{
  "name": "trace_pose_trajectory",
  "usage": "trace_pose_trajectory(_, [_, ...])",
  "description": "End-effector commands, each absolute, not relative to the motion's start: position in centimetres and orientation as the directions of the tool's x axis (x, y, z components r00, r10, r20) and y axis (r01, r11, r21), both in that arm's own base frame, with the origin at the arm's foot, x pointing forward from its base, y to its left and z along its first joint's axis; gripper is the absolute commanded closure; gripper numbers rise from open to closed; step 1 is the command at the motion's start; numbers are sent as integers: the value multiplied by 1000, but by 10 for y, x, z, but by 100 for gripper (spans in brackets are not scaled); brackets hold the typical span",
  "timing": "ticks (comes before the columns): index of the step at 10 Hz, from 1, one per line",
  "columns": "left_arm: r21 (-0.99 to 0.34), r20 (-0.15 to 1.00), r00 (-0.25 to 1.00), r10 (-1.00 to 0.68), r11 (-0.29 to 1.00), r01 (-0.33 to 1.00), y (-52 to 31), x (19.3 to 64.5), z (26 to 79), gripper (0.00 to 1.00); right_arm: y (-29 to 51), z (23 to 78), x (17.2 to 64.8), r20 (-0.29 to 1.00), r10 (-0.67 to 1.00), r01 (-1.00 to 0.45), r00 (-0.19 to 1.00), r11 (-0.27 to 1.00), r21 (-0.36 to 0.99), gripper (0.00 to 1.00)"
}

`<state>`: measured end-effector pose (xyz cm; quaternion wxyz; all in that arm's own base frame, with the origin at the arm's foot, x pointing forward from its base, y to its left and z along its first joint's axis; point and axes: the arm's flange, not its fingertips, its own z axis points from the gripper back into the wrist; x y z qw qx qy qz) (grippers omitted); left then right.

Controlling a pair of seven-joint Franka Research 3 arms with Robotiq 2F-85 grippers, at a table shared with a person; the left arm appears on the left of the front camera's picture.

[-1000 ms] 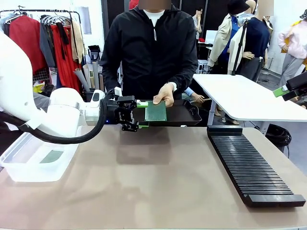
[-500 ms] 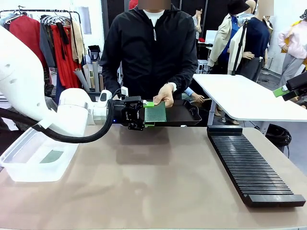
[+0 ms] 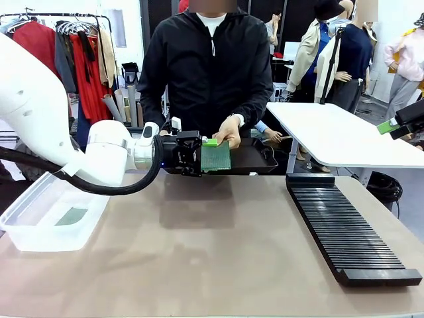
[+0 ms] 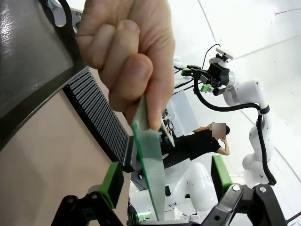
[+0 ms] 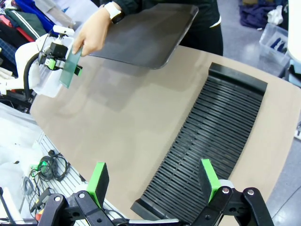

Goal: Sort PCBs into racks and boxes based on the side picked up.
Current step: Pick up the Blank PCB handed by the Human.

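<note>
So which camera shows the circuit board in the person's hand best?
The left wrist view: the PCB hangs edge-on from the person's hand, between the green pads of the open left tool, touching neither. The front view shows its dotted face by the tool. The right wrist view shows it small, far off.

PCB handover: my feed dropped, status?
Left claw open, straddling PCB. Person's hand holds PCB. Right claw open, empty, above rack. Nothing blocking.

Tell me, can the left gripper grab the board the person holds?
Probably yes: the left gripper is open with the board edge-on between its pads; the hand pinches only the far end.
</note>
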<state>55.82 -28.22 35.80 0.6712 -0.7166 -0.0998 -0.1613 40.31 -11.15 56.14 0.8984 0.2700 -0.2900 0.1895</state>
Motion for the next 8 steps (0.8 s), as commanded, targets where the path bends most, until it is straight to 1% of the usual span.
trace_pose_trajectory(1, [-923, 384, 920, -74, -70, 379, -287, 561, 357, 28, -111, 562, 403, 627, 183, -500, 757, 780, 376, 0])
trace_pose_trajectory(4, [-925, 378, 924, -65, -64, 374, -288, 561, 356, 85, -111, 562, 403, 627, 183, -500, 757, 780, 376, 0])
trace_pose_trajectory(5, [-926, 375, 925, -65, -63, 371, -287, 561, 356, 100, -111, 562, 403, 627, 183, -500, 757, 780, 376, 0])
trace_pose_trajectory(8, [-927, 373, 926, -54, -66, 369, -286, 562, 357, 100, -111, 562, 403, 627, 183, -500, 757, 780, 376, 0])
